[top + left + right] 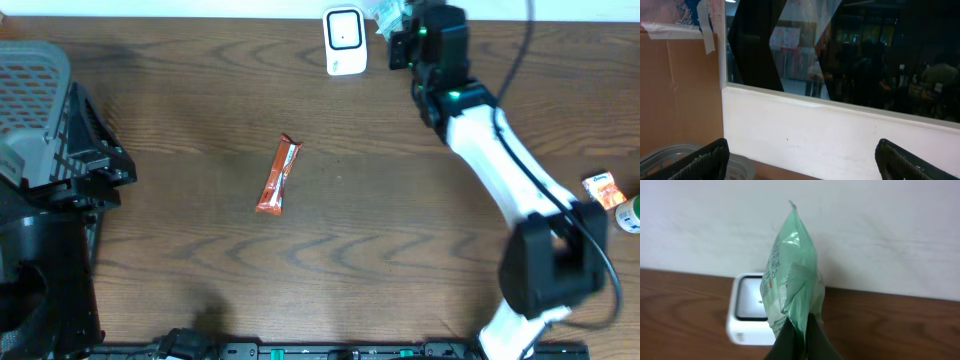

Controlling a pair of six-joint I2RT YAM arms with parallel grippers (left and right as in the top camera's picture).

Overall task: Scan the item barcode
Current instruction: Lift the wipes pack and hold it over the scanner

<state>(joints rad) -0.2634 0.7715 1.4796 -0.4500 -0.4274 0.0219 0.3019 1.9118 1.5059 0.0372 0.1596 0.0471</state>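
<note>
Overhead: one wooden table [400, 230], two arms, one grey mesh basket [35, 110] at the left edge. The left arm [40, 260] sits by the basket. The right arm [500, 160] reaches to the far edge, next to the one white barcode scanner [345, 40].

Loose items: one orange snack bar [278, 176] mid-table, lying roughly near-to-far, and one small orange packet [604, 190] at the right edge.

Right wrist: one green packet [792, 275], in the air in front of the scanner and just right of it from above. It is translucent green film with a crimped top seal and print on its left face. Long axis is vertical, seal end up, thin edge toward the camera. The right gripper [801, 336] is clenched on its bottom edge.

Left wrist: the left gripper [802, 162] has its jaws spread wide with nothing between them, aimed at the wall.
</note>
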